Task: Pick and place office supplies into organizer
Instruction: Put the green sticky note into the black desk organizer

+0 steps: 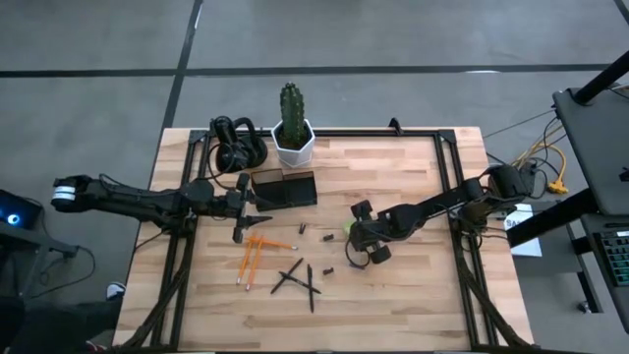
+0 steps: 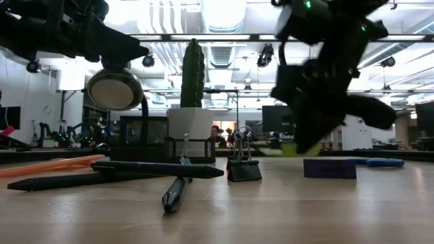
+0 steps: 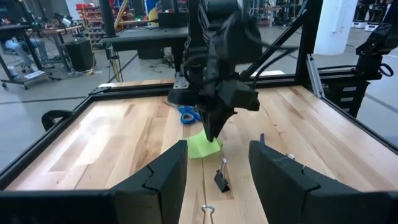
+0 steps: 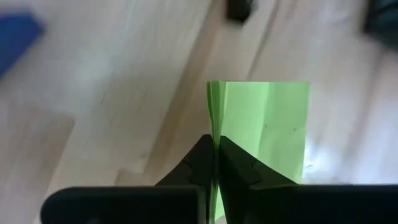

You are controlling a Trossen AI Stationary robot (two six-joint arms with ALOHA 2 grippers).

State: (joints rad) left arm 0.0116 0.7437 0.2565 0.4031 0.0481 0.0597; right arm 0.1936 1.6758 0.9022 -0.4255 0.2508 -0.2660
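Wood tabletop, mid-frame in high view: my right gripper (image 4: pixel 215 163) is clamped on the sticky-note pad (image 4: pixel 264 134), right of center. Pick step. Next, I reckon: lift, carry up-left to organizer (image 1: pixel 285 188). Left gripper (image 3: pixel 217 171) spread, idle nearby.

The organizer (image 1: pixel 285 189) sits just before the cactus pot (image 1: pixel 293 144), pencils (image 1: pixel 252 258) and pens (image 1: pixel 300 279) nearer the front.
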